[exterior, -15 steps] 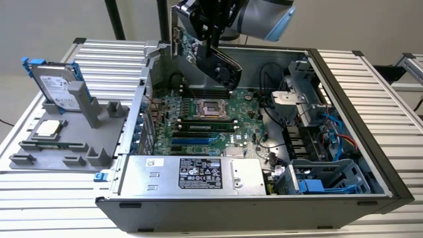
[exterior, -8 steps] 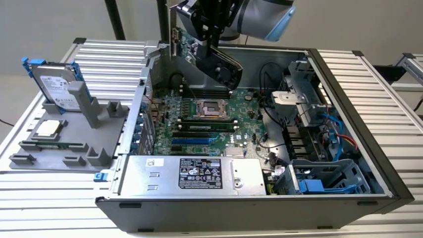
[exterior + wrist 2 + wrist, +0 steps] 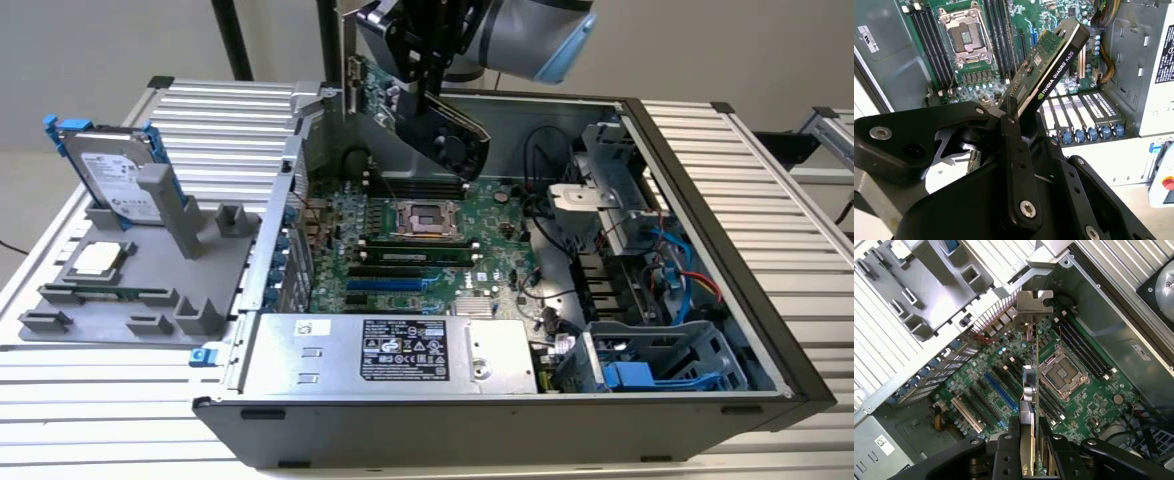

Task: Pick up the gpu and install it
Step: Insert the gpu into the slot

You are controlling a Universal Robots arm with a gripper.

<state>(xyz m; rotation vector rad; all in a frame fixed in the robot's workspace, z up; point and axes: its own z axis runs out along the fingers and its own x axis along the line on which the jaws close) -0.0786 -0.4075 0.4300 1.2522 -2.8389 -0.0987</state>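
The pincer [image 3: 430, 98] is clamped on the flat gpu card with green board and black shroud [image 3: 451, 135]. It hangs above the green motherboard [image 3: 400, 250], well clear, long axis slanting down toward it.

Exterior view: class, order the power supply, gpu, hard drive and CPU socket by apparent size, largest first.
Power supply; then gpu and hard drive, too alike to rank, the gpu being raised; smallest, CPU socket.

A: Carrying it all?
B: Ribbed metal counter [image 3: 747, 140].
A: Lying directly on it?
B: Open computer case [image 3: 534, 430], centre toward three o'clock in the exterior view; grey holder tray [image 3: 87, 328] at nine o'clock, just beside.
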